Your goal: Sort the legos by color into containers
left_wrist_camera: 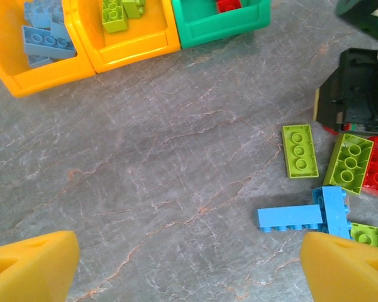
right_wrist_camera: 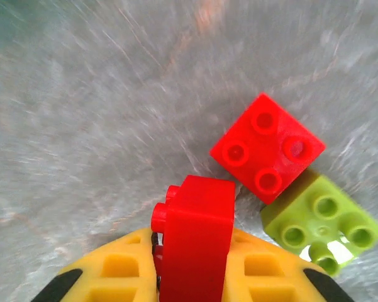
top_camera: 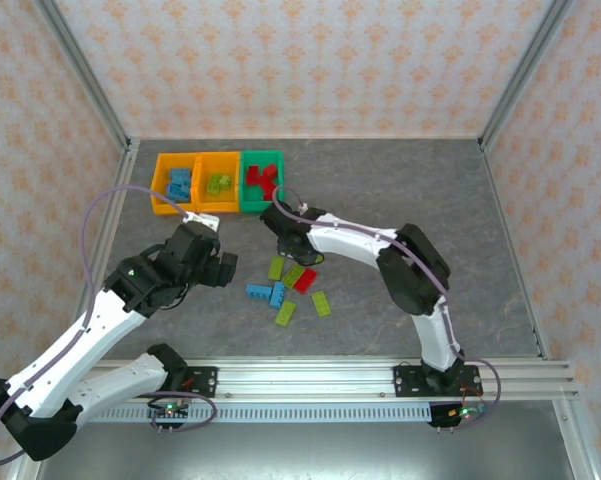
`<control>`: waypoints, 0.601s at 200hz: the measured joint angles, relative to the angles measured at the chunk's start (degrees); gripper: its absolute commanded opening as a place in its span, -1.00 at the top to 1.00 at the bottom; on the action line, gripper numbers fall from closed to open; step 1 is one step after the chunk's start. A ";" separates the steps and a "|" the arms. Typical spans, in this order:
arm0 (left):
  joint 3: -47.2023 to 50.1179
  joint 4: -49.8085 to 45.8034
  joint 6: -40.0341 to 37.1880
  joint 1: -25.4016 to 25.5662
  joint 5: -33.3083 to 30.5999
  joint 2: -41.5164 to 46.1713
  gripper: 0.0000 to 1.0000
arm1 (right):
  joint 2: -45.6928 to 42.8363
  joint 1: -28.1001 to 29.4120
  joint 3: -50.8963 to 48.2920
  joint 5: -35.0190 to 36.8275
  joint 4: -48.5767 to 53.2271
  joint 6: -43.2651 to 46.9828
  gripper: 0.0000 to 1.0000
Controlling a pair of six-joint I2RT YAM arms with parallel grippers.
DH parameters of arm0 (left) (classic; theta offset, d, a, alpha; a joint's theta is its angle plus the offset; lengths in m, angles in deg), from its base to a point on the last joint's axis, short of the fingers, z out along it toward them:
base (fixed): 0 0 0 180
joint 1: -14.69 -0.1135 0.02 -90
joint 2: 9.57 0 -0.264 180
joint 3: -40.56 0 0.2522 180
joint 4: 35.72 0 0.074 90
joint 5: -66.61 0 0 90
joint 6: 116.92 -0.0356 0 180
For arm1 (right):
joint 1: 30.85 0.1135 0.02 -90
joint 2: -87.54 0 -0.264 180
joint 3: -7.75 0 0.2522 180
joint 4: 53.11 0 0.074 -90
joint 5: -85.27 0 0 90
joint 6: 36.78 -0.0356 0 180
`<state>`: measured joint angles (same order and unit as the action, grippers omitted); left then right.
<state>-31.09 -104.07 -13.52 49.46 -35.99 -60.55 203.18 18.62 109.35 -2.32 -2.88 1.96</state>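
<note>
While right jaws clamp a red lego [right_wrist_camera: 195, 251], left jaws gape, empty, near blue legos [left_wrist_camera: 289, 217].

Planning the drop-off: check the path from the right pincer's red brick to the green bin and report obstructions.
Nothing visible blocks it. The right pincer grips a red brick, and only bare table lies between it and the green bin. Loose bricks lie nearer the bases.

The right gripper [right_wrist_camera: 194, 277] has yellow pads [right_wrist_camera: 119, 277] around a red brick [right_wrist_camera: 198, 239]; beyond its tips lie a red four-stud brick [right_wrist_camera: 267, 148] and a lime green brick [right_wrist_camera: 321, 220] on the grey veined table [right_wrist_camera: 82, 94]. Ahead of the left gripper [left_wrist_camera: 189, 264], yellow-fingered, stand two orange bins [left_wrist_camera: 132, 53] and a green bin [left_wrist_camera: 220, 28]
</note>
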 measured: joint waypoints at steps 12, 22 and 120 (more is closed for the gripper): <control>0.00 -0.09 0.00 0.02 -0.48 0.50 -0.83 | -3.87 0.00 -1.55 1.51 -2.27 2.16 0.76; 0.11 -0.07 0.02 0.02 -1.07 0.94 -0.83 | -7.13 0.00 -1.95 3.08 -5.18 5.27 0.76; 1.07 -0.20 0.15 -0.68 -5.73 1.70 -0.84 | 22.84 -5.99 42.86 5.18 -11.23 32.37 -0.16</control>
<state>-30.02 -104.27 -13.36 48.78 -41.72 -58.84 226.02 12.63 152.21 2.86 -14.11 34.33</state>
